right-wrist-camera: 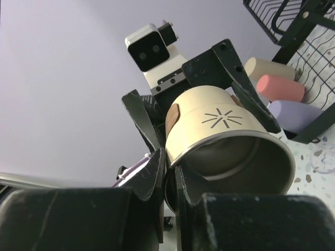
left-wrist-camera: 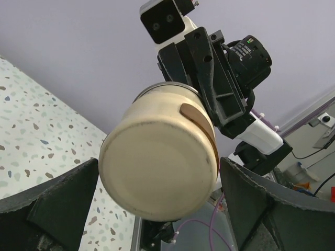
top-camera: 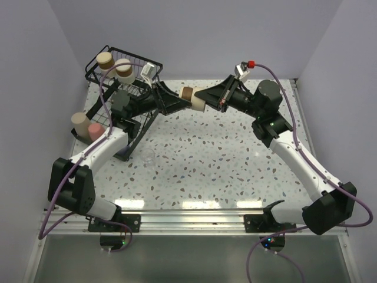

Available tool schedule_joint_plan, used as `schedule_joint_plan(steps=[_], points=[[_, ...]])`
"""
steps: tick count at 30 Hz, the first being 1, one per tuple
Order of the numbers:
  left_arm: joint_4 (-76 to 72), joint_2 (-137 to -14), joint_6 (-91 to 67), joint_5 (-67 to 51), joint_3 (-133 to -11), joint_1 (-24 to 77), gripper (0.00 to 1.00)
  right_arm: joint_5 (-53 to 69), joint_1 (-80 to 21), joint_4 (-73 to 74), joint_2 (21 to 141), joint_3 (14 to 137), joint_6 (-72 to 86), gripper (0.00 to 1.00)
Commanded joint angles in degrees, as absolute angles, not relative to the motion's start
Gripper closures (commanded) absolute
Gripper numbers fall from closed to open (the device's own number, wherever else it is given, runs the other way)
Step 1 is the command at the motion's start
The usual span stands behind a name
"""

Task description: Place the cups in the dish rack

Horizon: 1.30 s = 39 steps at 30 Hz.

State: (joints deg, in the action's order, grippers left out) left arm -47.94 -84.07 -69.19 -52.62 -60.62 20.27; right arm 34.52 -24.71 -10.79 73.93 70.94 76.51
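The right gripper [right-wrist-camera: 167, 175] is pinching the rim of a cream cup [right-wrist-camera: 225, 125], one finger outside the wall and one inside, and holds it on its side above the speckled table [top-camera: 206, 165]. The left gripper [left-wrist-camera: 157, 178] is spread wide, its fingers [left-wrist-camera: 52, 204] on both sides of the cup's bottom end. In the dish rack [top-camera: 136, 60], two cups [top-camera: 105, 58] stand in the upper basket, and a pink cup [top-camera: 94, 131] stands in the lower tray.

Perhaps seven cups [top-camera: 193, 98], one faint and clear; one dish rack [top-camera: 134, 55].
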Motion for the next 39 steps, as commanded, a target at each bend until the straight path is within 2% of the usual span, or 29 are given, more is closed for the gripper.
schedule_joint_plan(steps=[1,10,28,32,33,34,35,38,39], points=[[-46.9,-82.7,-65.5,-51.6,-61.4,20.7,0.00,35.5,-25.6,-15.2,74.7,73.6,77.3,1.00],[-43.7,-80.5,-62.6,-49.8,-61.4,20.7,0.00,36.0,-26.0,-15.2,74.3,72.2,77.4,1.00],[-41.7,-79.7,-62.8,-48.7,-62.0,20.0,0.10,34.1,-25.8,-11.1,71.1,69.3,74.4,1.00],[-42.5,-79.6,-63.7,-48.5,-61.6,20.0,0.21,33.8,-25.6,-10.9,70.8,68.2,74.5,1.00],[-42.6,-79.8,-63.8,-48.7,-61.6,20.0,0.31,33.5,-25.6,-10.9,70.7,68.0,74.6,1.00],[-43.0,-79.8,-64.0,-48.8,-61.6,20.0,0.37,33.5,-25.5,-10.9,70.6,68.0,74.6,1.00],[-43.0,-80.0,-64.1,-48.9,-61.7,20.0,0.53,33.3,-25.4,-10.8,70.7,67.9,74.6,1.00],[-42.6,-80.0,-64.0,-48.6,-62.2,19.9,0.77,32.9,-25.5,-10.7,71.0,67.9,74.5,1.00],[-42.1,-80.2,-63.7,-48.7,-62.6,19.8,0.81,32.9,-25.5,-10.3,71.1,67.9,74.3,1.00]])
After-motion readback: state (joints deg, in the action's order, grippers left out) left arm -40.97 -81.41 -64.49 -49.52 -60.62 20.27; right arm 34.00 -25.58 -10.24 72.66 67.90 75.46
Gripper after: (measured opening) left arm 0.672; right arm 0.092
